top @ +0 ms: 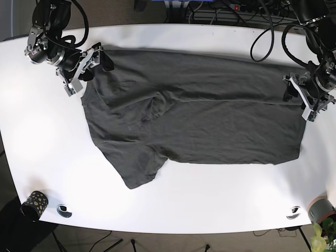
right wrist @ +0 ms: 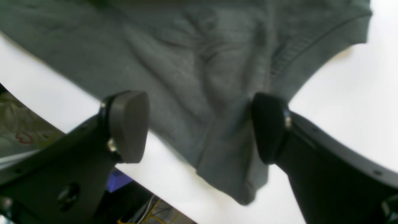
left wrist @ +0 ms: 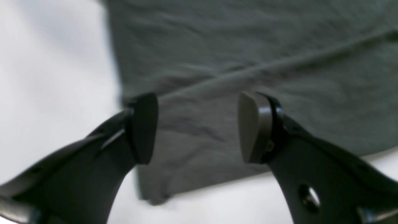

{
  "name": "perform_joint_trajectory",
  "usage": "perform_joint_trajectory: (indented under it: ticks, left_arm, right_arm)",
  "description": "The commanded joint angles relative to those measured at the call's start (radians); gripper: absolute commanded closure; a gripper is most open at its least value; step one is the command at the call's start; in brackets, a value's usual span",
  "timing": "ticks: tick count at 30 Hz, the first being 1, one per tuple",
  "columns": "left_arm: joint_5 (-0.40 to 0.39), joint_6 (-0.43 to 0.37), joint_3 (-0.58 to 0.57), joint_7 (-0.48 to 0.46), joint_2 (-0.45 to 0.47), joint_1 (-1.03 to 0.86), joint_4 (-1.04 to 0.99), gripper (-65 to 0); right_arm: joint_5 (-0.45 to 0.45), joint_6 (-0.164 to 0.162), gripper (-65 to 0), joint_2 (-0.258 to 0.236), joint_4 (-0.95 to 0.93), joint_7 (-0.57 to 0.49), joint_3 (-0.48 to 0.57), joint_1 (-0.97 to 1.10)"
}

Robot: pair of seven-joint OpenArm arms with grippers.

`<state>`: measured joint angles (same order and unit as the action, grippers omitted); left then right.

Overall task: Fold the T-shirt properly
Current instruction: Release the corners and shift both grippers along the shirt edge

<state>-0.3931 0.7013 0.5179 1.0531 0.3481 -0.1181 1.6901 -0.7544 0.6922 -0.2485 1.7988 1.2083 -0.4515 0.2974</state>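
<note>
On the white table [top: 47,157], a dark T-shirt [top: 199,121] lies partly folded over and creased.
Left gripper [left wrist: 197,127] hovers released over one shirt corner; right gripper [right wrist: 199,127] hangs spread over the sleeve end, grasping nothing.

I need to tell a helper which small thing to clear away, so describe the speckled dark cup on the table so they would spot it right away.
Start at the white table with the dark grey T-shirt lying on it, then go to the table's front corner on the base view's left. The cup stands at that very edge: small, black with pale speckles, upright. Its nearest neighbour, a flat black-and-white disc, lies just beside it.
</note>
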Motion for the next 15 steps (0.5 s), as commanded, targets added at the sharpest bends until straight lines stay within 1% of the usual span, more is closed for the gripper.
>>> perform_joint_trajectory:
  ticks: [1,4,6,10,13,15]
  left_arm:
    - [0.036,-0.003,0.011,-0.009,0.024,0.007,-0.031,-37.4]
    - [0.095,-0.003,0.009,-0.01,0.024,0.007,-0.121,-37.4]
    - [0.115,-0.003,0.011,-0.018,0.024,0.007,-0.166,-37.4]
    - [0.139,-0.003,0.009,-0.084,0.026,-0.001,-0.215,-37.2]
    - [0.153,-0.003,0.009,-0.089,0.029,-0.035,-0.218,-37.2]
    - [0.153,-0.003,0.009,-0.089,0.027,-0.061,-0.215,-37.2]
  right_arm:
    - [0.016,0.006,-49.5,0.005,0.017,-0.018,-0.005,-0.007]
    - [0.098,0.006,-49.5,0.031,0.016,-0.02,-0.005,-0.007]
    - [0.14,0.006,-49.5,0.039,0.016,-0.02,-0.005,-0.017]
    - [0.214,0.006,-49.5,0.059,-0.023,-0.021,-0.005,-0.036]
    - [0.232,0.006,-49.5,0.058,-0.061,-0.021,-0.005,-0.037]
    - [0.229,0.006,-49.5,0.056,-0.069,-0.021,-0.005,-0.031]
